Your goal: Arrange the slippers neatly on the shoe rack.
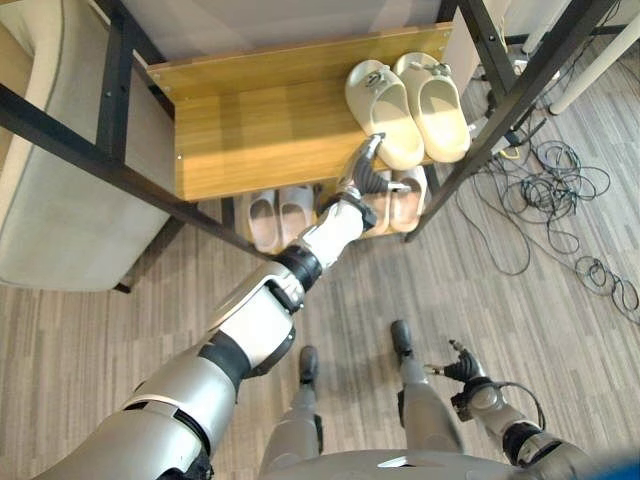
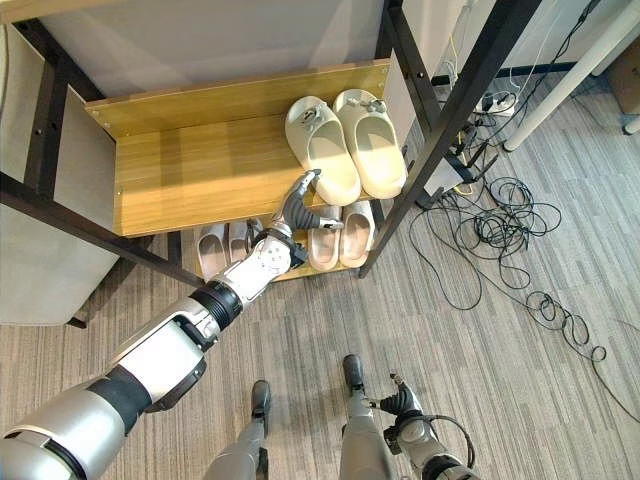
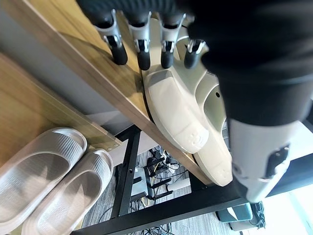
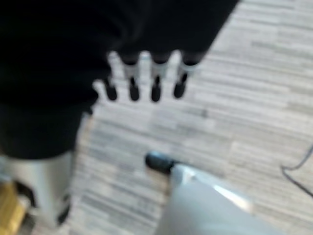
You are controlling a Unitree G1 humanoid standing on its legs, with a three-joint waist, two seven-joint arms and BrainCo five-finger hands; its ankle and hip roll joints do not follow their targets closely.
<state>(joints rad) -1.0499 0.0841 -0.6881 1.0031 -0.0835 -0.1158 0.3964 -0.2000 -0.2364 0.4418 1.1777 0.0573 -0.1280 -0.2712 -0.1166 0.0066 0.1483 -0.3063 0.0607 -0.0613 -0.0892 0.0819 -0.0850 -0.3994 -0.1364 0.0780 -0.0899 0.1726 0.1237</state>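
Observation:
A pair of cream slippers [image 1: 383,112] [image 1: 440,105] lies side by side at the right end of the rack's upper wooden shelf [image 1: 250,130]. My left hand [image 1: 362,170] hovers at that shelf's front edge, open and holding nothing. In the left wrist view its fingers [image 3: 142,46] stop just short of the nearer cream slipper [image 3: 181,117]. On the lower shelf lie a pale pink pair [image 1: 262,220] [image 1: 296,212] and a beige slipper [image 1: 405,200], its mate partly behind my hand. My right hand [image 1: 462,368] hangs low over the floor, open.
The rack's black metal frame [image 1: 110,160] crosses in front of the shelves. A light grey armchair [image 1: 50,200] stands at the left. Loose black cables [image 1: 560,200] sprawl over the wood-look floor to the right, by white table legs [image 1: 590,70].

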